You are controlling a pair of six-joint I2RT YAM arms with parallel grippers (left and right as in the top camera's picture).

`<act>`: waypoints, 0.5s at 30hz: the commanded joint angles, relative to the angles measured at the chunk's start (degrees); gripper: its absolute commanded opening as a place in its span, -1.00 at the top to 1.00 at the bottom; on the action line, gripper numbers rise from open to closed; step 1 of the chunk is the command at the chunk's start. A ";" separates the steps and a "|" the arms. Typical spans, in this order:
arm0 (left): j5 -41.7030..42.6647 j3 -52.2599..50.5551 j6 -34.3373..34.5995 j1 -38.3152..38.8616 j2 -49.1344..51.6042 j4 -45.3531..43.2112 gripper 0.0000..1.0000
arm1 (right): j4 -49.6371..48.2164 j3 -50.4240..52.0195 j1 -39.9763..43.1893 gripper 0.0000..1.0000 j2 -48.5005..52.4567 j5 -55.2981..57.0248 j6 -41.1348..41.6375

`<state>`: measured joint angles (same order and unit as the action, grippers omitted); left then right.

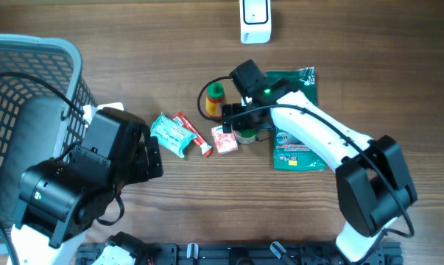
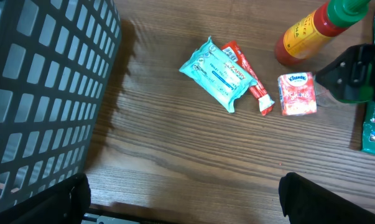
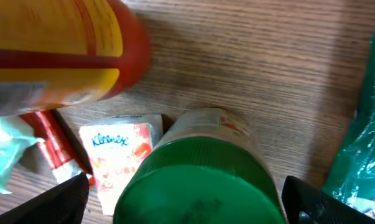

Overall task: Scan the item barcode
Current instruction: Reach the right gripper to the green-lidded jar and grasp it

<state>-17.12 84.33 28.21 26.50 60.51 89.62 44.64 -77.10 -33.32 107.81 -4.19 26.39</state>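
- The right gripper (image 3: 184, 193) has its jaws spread wide and holds nothing. One finger sits at each side of a green-lidded jar (image 3: 199, 180), which stands upright on the wooden table (image 1: 369, 59).
- I cannot tell from the wrist view whether the fingers touch the jar. They look apart from it, so the grasp does not seem to be made yet.
- I take the jar to be the item to scan. It stands in the middle of the table, crowded by other goods.
- A Kleenex tissue pack (image 3: 115, 152) lies just beside the jar on one side. A green foil bag (image 3: 361, 124) lies close on the other.
- A red-and-yellow sauce bottle (image 3: 56, 50) stands upright just beyond the jar. A red stick sachet (image 3: 50, 140) lies past the tissues.
- A teal wet-wipes pack (image 2: 218, 71) lies further out, touching the sachet.
- The left gripper (image 2: 184, 199) is also fully open and empty. It hangs over bare wood beside the grey mesh basket (image 2: 44, 93), well apart from the jar.
- A white device (image 1: 255, 20), likely the barcode scanner, sits at the far edge of the table, well apart from the cluster.
- Progress is early, since no item is held or lifted and none is near the scanner.
- Left to do: close on the jar, lift it clear of its neighbours, carry it to the scanner and turn its barcode toward it. No barcode shows on the jar in any view.
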 commanded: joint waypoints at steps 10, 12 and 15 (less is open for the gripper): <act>-0.72 -0.11 0.76 -0.20 -0.13 -0.15 -1.00 | 1.33 -1.11 0.04 -0.51 3.37 0.92 6.14; -0.72 -0.11 0.76 -0.20 -0.13 -0.15 -1.00 | 3.39 -2.32 1.20 -0.41 2.16 -1.95 7.52; -0.72 -0.11 0.76 -0.20 -0.13 -0.15 -1.00 | 5.44 -3.82 3.43 -0.40 -0.98 -4.48 11.30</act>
<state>-17.12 84.33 28.21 26.50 60.53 89.60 48.95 -78.19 -31.97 110.65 -5.39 33.21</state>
